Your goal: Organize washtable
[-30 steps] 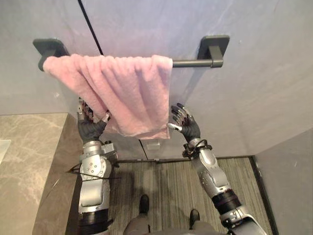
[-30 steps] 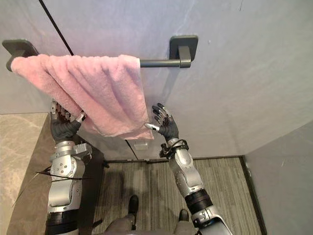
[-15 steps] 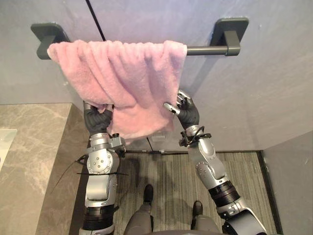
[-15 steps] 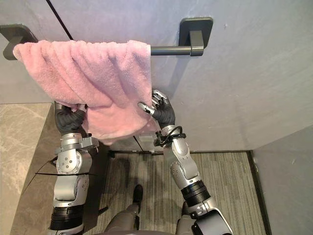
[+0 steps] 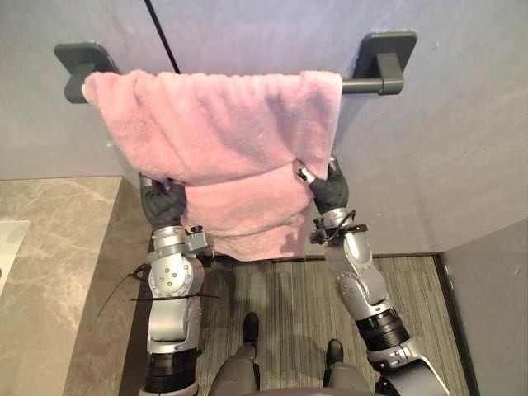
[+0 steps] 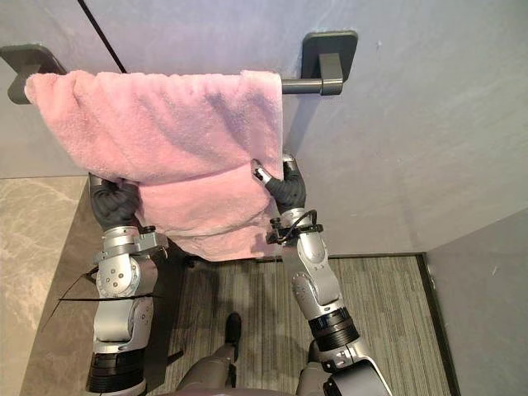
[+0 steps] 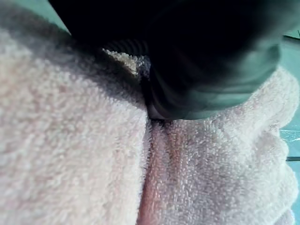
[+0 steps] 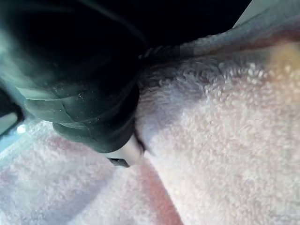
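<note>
Pink towel (image 5: 223,140) now spread wider along rail (image 5: 363,83), right hand (image 5: 330,190) pinching edge

A plain grey wall (image 5: 462,148), crossed by a thin slanting dark seam (image 5: 161,33), rose above a beige marbled countertop (image 5: 49,239) at left, a striped grey-brown floor (image 5: 280,289), and a darker grey panel (image 5: 487,313) at lower right.

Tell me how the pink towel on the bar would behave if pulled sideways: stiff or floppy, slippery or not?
Probably floppy: the pink towel hangs over the towel bar in folds. Its fluffy pile likely grips rather than slips, and may bunch where the right robot hand pinches it.
</note>
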You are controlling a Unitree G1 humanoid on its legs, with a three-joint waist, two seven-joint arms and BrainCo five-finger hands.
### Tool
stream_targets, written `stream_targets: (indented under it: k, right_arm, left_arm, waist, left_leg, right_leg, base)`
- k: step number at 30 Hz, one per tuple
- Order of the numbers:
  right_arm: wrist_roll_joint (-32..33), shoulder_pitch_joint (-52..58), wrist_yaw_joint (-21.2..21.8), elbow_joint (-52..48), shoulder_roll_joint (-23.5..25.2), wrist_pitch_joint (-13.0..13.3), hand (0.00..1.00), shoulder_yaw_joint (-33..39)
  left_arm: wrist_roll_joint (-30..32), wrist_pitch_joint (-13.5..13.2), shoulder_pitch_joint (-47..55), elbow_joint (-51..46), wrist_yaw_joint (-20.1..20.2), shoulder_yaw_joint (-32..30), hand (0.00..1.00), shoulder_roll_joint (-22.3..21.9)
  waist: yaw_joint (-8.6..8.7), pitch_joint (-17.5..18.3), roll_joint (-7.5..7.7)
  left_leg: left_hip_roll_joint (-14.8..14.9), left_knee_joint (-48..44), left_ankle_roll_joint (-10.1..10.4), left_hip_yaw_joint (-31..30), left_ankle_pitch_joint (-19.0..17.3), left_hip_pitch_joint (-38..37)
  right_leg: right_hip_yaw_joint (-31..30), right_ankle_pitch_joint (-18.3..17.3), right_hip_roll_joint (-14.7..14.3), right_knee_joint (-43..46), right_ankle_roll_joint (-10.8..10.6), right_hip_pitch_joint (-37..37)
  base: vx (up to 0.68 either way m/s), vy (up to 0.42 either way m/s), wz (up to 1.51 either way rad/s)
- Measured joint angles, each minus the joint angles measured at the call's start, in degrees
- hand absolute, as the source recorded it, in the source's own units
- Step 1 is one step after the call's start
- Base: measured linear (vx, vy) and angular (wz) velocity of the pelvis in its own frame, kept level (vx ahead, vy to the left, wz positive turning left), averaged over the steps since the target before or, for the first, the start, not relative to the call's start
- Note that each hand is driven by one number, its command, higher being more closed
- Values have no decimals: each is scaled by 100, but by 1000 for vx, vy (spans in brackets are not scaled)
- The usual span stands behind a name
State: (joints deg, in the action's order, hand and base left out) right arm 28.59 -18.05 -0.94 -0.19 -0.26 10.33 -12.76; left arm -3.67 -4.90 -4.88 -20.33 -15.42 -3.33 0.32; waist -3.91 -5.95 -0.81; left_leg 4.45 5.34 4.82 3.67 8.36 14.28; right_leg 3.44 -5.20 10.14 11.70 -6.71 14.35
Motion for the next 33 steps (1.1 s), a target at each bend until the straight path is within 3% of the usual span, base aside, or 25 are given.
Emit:
stream_targets:
  k: [4,10,26,27,29,30,33]
  right_arm:
    - [-19,225,0,-134,47,0,100,294]
    - [-27,253,-10,-143,159,0,100,609]
    - [-220,506,-13,-358,380,0,100,646]
    - [-223,509,-13,-358,383,-1,100,641]
    - [-223,515,-18,-358,385,-1,100,626]
    - [-224,519,-18,-358,387,-1,0,626]
    - [-224,633,-19,-358,385,1,0,630]
  left_arm:
    - [56,0,15,1,130,220,100,-23]
    - [105,0,15,2,178,472,100,-135]
    - [557,3,22,3,74,493,100,-247]
    - [571,3,27,3,53,493,0,-247]
    - [642,7,62,4,8,444,0,-272]
    - [665,9,120,4,-11,341,0,-329]
    - [674,19,243,16,-135,244,0,-361]
  waist:
    - [8,50,82]
    - [22,54,89]
    - [46,77,157]
    - [46,77,157]
    - [43,77,157]
    - [46,78,158]
    - [32,79,161]
  left_leg:
    - [52,-2,-6,168,38,-5]
    - [54,-2,-6,213,40,-22]
    - [108,-36,0,327,4,-33]
    - [113,-37,-3,328,-1,-34]
    - [133,-39,-8,341,-6,-38]
    - [142,-38,-8,353,-7,-50]
    - [154,-36,-7,361,-8,-78]
  right_leg:
    - [20,0,-12,3,-1,-1]
    - [-8,1,-19,-12,-2,2]
    - [-50,19,-37,-83,-31,-9]
    - [-50,19,-36,-83,-31,-10]
    - [-49,19,-40,-83,-31,-12]
    - [-49,19,-46,-83,-31,-19]
    - [-44,19,-57,-90,-31,-47]
  base:
    - [0,-1,1]
    - [4,-3,-2]
    - [1,-3,-2]
    - [0,0,0]
    - [1,-4,-2]
    - [8,-15,-4]
    - [2,-5,-1]
